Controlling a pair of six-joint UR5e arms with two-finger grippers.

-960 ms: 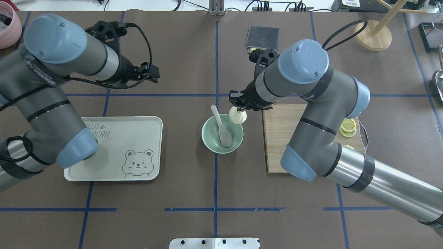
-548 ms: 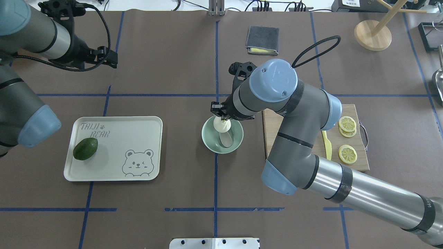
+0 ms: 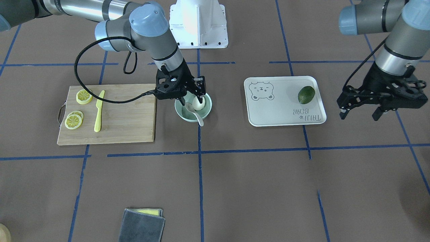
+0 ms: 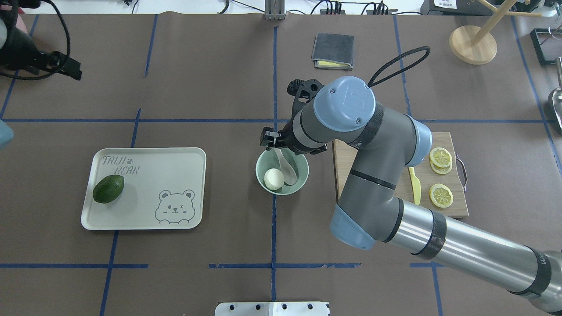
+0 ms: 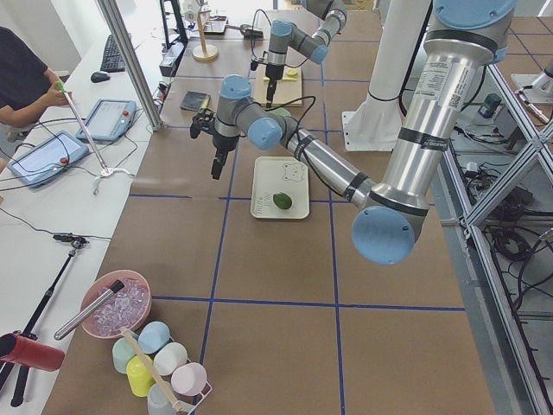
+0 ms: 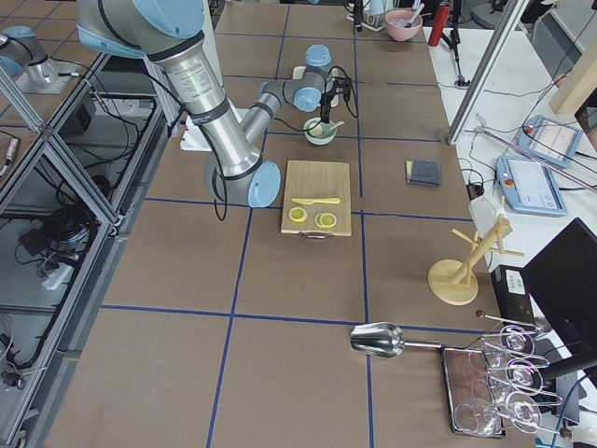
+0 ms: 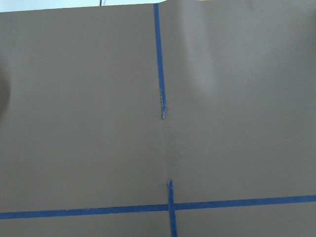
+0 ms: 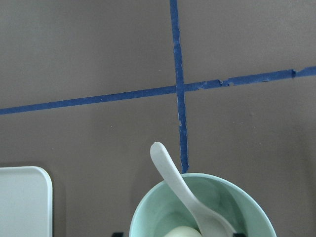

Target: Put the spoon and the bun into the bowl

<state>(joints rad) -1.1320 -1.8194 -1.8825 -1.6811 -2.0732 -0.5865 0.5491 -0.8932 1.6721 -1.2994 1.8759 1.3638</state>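
Observation:
The pale mint-green bowl (image 4: 293, 189) stands at the table's middle. The white bun (image 4: 274, 179) lies inside it at the near left. The off-white spoon (image 4: 288, 170) lies in the bowl beside the bun, and its handle sticks out over the far rim. My right gripper (image 4: 273, 142) hangs open just above the bowl's far rim and holds nothing. The front-facing view shows its spread fingers (image 3: 194, 99) either side of the bun (image 3: 199, 103), above the bowl (image 3: 181, 116). The right wrist view shows the bowl (image 8: 237, 197), the spoon (image 8: 180, 182) and the bun's top (image 8: 183, 232). My left gripper (image 3: 358, 114) is open and empty, far off to the left.
A cream bear tray (image 4: 175, 175) with a green avocado (image 4: 108, 189) lies left of the bowl. A wooden board (image 4: 351, 184) with lemon slices (image 4: 440, 156) and a yellow knife (image 4: 414, 184) lies right of it. A grey cloth (image 4: 333, 49) and a wooden stand (image 4: 473, 44) sit at the far side.
My right gripper has opened and let go of the bun, which now lies in the bowl. My left arm has swung further back to the far left.

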